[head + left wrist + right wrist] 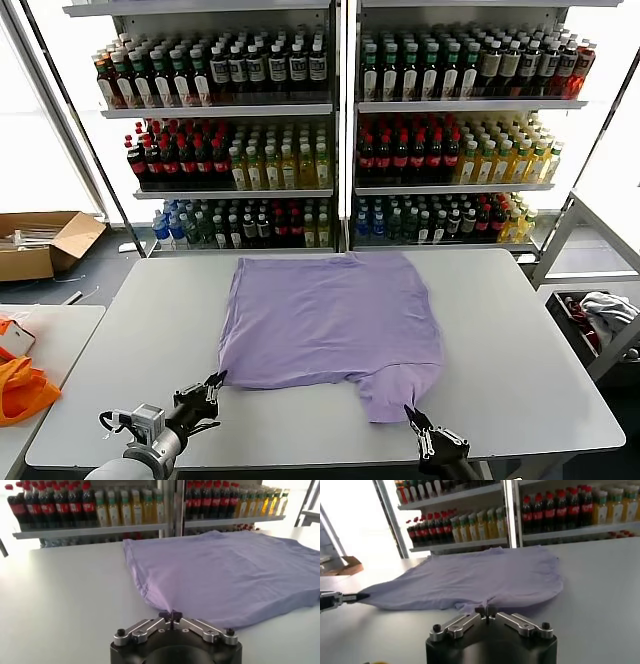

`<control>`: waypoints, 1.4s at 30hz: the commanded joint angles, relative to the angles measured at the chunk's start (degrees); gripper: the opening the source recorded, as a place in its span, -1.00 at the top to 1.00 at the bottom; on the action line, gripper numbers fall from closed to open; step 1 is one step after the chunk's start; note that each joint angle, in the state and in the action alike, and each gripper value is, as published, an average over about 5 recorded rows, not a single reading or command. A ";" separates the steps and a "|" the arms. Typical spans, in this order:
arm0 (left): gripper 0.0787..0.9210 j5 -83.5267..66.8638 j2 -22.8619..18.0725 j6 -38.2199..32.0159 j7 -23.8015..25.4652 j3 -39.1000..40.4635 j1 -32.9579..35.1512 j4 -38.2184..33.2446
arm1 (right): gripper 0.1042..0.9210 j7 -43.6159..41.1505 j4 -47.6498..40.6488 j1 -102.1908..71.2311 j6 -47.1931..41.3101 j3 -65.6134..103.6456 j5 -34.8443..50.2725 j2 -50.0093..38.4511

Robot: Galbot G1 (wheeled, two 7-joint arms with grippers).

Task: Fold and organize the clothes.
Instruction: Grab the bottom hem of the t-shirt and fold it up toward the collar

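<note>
Thin, limp T-shirt (330,320) flat on counter (520,380); best pinched at hem corners. Left end effector (212,383) and right end effector (415,415) both closed, holding the shirt's hem.

One lavender T-shirt (330,320) lies on one grey table (520,380). Two grippers show, left (218,379) and right (409,410). Two shelf units (340,110) (three bottle rows each), one cardboard box (40,243).
</note>
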 commanded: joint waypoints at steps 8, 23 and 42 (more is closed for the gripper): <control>0.98 2.51 1.21 2.45 0.96 -4.56 13.86 -12.55 | 1.00 -7.56 5.54 -21.66 12.41 10.19 2.37 1.49; 0.98 0.67 5.83 8.69 1.55 -3.63 7.75 -10.73 | 1.00 -4.33 -0.20 -1.01 7.76 9.34 6.43 -0.67; 0.98 -17.23 11.24 8.60 -1.12 -0.24 -9.85 1.18 | 1.00 5.27 -14.94 31.31 2.64 -3.39 10.42 -7.05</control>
